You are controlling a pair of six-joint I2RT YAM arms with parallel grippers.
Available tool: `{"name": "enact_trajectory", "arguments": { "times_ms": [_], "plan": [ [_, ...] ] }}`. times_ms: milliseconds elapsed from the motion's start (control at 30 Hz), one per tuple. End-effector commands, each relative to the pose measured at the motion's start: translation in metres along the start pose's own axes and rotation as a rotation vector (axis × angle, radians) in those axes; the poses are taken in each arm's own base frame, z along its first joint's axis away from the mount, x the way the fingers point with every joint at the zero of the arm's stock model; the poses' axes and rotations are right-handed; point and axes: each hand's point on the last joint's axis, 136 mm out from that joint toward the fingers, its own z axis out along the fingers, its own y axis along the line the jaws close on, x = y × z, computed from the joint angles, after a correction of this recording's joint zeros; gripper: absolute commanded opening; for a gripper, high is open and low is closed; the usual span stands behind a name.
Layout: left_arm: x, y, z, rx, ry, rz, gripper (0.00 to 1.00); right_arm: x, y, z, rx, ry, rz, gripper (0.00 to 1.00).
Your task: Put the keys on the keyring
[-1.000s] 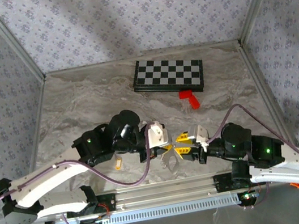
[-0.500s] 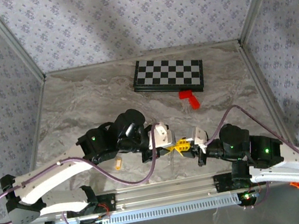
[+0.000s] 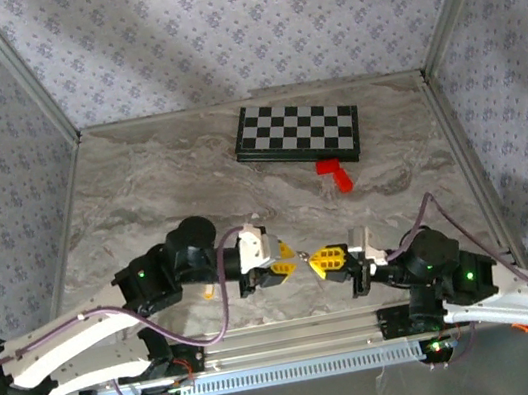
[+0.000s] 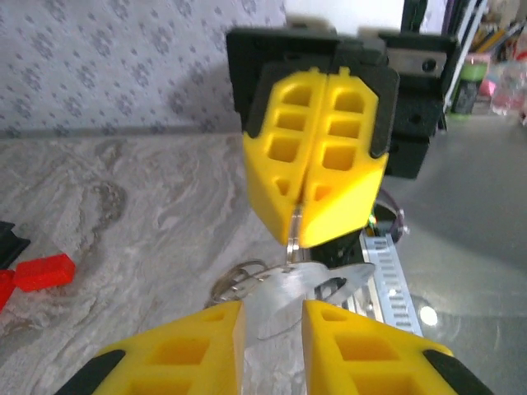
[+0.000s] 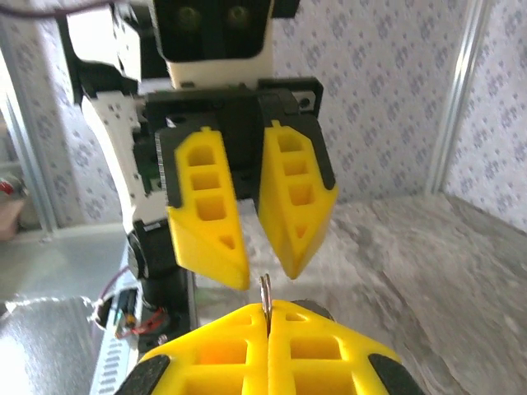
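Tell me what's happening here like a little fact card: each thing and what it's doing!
left end effector: open, tips facing the other one
right end effector: shut on a thin silvery piece, likely the keyring
key: orange head, lying on the table by the left arm, not held
chessboard: far side of the table
red block: right beside the chessboard's near edge

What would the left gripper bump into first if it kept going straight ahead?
Most likely the keyring, the silvery loop held by the shut right gripper straight ahead, then that gripper's yellow fingers. The left gripper stands open, facing them. Exact depth is hard to judge.
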Motion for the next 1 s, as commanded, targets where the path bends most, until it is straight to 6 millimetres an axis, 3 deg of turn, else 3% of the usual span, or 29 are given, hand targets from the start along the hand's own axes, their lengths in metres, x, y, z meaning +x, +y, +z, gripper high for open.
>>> {"name": "enact_trajectory", "arguments": {
  "times_ms": [0,267,567,767,967],
  "plan": [
    [-0.047,-0.008,-0.008,0.051,-0.205,-0.003,0.24,-0.048,0.012,-0.005,-0.069,-0.241,0.022,0.0],
    [-0.053,-0.016,-0.003,0.112,-0.222,-0.011,0.26,-0.054,0.014,0.0,-0.086,-0.302,0.018,0.0],
    [-0.054,-0.016,0.0,0.114,-0.216,-0.004,0.16,-0.052,0.011,0.0,-0.069,-0.314,0.023,0.0],
    [-0.052,-0.017,0.003,0.117,-0.198,-0.003,0.23,-0.051,0.007,-0.002,-0.042,-0.33,0.021,0.0],
    [-0.051,-0.017,0.004,0.113,-0.199,0.0,0.11,-0.05,0.006,-0.003,-0.042,-0.334,0.024,0.0]
  ]
}}
